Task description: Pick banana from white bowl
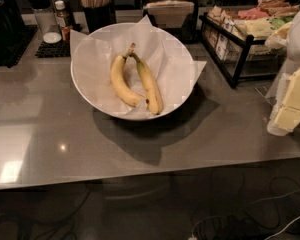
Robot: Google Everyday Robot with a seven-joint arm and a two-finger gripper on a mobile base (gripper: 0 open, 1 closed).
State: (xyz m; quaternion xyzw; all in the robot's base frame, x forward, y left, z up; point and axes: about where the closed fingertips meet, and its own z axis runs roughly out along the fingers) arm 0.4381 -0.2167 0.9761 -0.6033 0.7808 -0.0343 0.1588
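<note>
The white bowl [85, 86] stands on the grey counter, lined with crinkled white paper. Two bananas lie in it side by side, stems pointing to the back. The banana [122, 84] is the left one: plumper, strongly curved, clean yellow. The slimmer, straighter banana [149, 86] on its right has a dark spot near its tip. My gripper [291, 104] is at the right edge of the view, white with pale yellow parts. It hangs over the counter well to the right of the bowl and holds nothing that I can see.
A black wire rack [240, 39] with packets stands at the back right, close to the gripper. A cup of stirrers [95, 1], shakers [46, 16] on a black mat and a napkin holder [170, 9] line the back. The counter's front edge [140, 176] runs below the bowl.
</note>
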